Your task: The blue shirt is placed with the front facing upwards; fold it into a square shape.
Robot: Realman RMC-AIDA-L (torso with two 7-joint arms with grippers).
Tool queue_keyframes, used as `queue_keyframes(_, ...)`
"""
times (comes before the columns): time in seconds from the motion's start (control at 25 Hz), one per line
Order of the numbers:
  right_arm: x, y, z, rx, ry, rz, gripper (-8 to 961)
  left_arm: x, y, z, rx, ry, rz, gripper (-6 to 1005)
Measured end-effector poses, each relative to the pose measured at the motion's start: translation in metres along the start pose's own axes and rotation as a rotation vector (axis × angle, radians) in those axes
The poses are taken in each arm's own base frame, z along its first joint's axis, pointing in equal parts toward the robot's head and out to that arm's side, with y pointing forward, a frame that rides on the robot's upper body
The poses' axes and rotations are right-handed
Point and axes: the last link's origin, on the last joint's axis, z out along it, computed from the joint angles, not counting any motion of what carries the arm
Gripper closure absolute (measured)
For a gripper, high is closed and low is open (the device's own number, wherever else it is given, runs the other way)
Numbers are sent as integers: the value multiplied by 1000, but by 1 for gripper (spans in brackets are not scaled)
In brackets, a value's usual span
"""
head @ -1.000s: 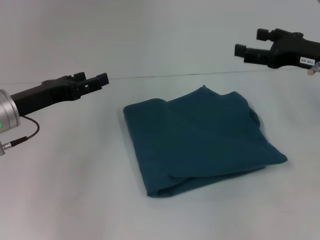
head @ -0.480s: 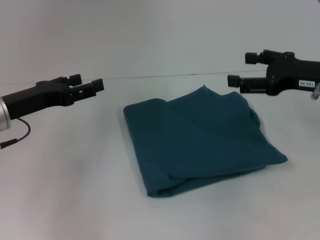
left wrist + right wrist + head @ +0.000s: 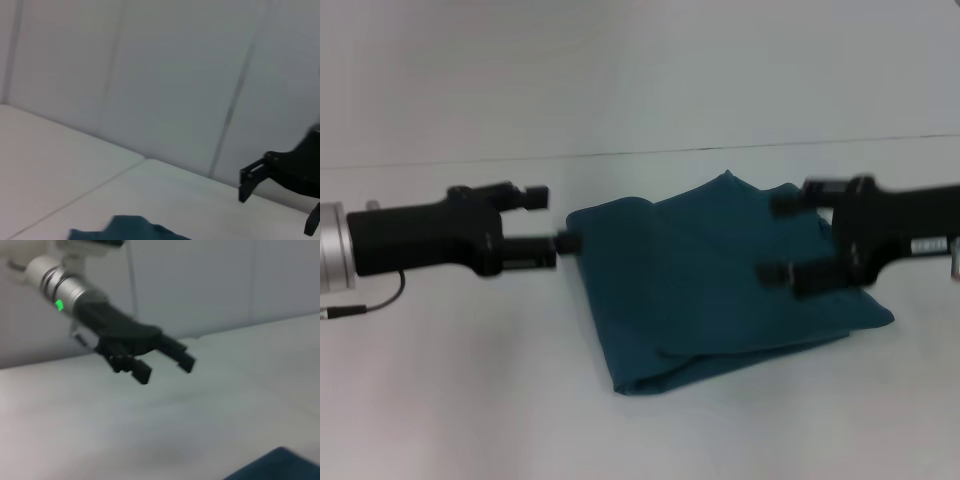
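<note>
The blue shirt [image 3: 710, 285] lies folded into a rough square on the white table [image 3: 450, 400], plain teal side up. My left gripper [image 3: 552, 218] hangs open just off the shirt's left rear corner, its lower finger close to the cloth edge. Over the shirt's right side my right gripper [image 3: 776, 238] also stands open, with nothing between its fingers. The left wrist view catches a corner of the shirt [image 3: 132, 227] and the right gripper [image 3: 277, 207] beyond it. In the right wrist view, the left gripper [image 3: 166, 371] shows open above the table, with a shirt corner [image 3: 280, 465] nearby.
A pale wall [image 3: 640, 70] rises behind the table's far edge. A thin cable [image 3: 370, 300] trails from the left arm's wrist. Bare table surface surrounds the shirt on all sides.
Both grippers have come inward toward the shirt, the left to its left rear corner, the right over its right side. The shirt itself has not moved.
</note>
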Motion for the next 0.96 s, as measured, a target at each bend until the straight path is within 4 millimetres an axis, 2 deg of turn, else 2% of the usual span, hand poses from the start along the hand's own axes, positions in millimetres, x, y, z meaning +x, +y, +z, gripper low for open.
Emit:
queue_keyframes(0.16,-4,17,4,-94,46,-34,7,3,12,1,-89,-37,94,137)
queue_keyframes(0.32,-5,27,1,-135,48,-52,7,6,16,-2,-122,-78,132,137)
queue_keyframes(0.64,-6,30,1,-148,14,-56,7,0,13,-15,-108,-128,134,137)
queue_keyframes(0.96,-10,30,4,-154,-18,-60,7,-4,13,-18,-102,-139,125,137)
